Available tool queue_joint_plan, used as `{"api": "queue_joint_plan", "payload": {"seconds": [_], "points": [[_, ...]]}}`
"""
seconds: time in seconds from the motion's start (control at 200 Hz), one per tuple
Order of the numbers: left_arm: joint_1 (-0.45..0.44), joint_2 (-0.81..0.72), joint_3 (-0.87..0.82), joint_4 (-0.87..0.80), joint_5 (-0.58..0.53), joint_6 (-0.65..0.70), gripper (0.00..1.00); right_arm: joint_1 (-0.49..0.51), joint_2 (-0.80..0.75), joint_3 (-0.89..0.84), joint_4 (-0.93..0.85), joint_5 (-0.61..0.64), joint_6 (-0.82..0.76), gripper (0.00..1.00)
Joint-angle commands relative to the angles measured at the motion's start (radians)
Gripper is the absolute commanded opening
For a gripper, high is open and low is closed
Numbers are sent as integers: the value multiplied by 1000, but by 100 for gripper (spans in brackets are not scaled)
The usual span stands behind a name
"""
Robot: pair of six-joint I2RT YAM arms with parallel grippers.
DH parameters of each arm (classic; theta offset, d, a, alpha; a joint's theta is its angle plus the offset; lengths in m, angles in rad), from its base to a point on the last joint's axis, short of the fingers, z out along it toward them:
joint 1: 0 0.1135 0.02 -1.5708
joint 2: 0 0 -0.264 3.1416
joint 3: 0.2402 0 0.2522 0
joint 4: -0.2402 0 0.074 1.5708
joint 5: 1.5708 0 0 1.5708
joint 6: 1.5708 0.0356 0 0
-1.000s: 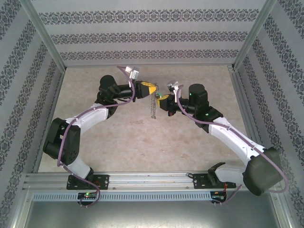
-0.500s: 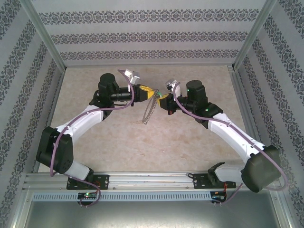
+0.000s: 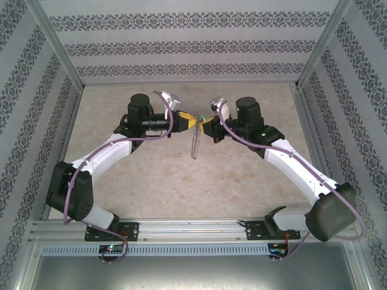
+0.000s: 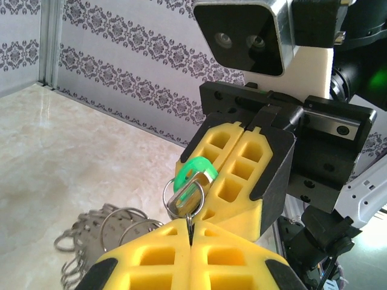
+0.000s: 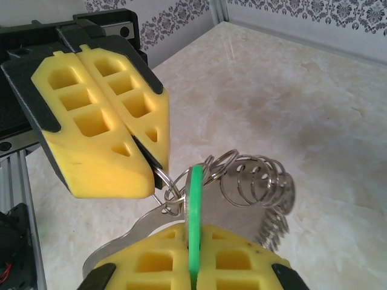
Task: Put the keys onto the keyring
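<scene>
Two yellow-padded tools meet tip to tip: the left gripper [image 4: 190, 228] is pinched tight on the wire of a large thin grey metal keyring [image 5: 257, 184], and the right gripper [image 5: 193, 232] is clamped on the bright green plastic head of a tiny silver-bladed key [image 5: 195, 199]. Beneath them lies a beige marble-patterned tabletop [image 3: 151, 175], boxed in by grey damask-striped walls [image 3: 181, 48]. One key and one ring fringed with many small loops are present; the key sits just beside the left fingertips against the pinched wire, and the loops hang below.
</scene>
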Motion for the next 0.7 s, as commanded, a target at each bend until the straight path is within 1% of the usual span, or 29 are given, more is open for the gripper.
{"api": "queue_joint_plan", "payload": {"seconds": [0.0, 0.23, 0.694], "points": [[-12, -33, 32, -34, 10, 45, 0, -8, 6, 46, -14, 21, -26, 0], [-16, -31, 34, -33, 5, 44, 0, -7, 8, 53, -26, 28, -30, 0], [-18, -33, 40, -44, -2, 45, 0, -6, -13, -26, 17, 39, -3, 0]]}}
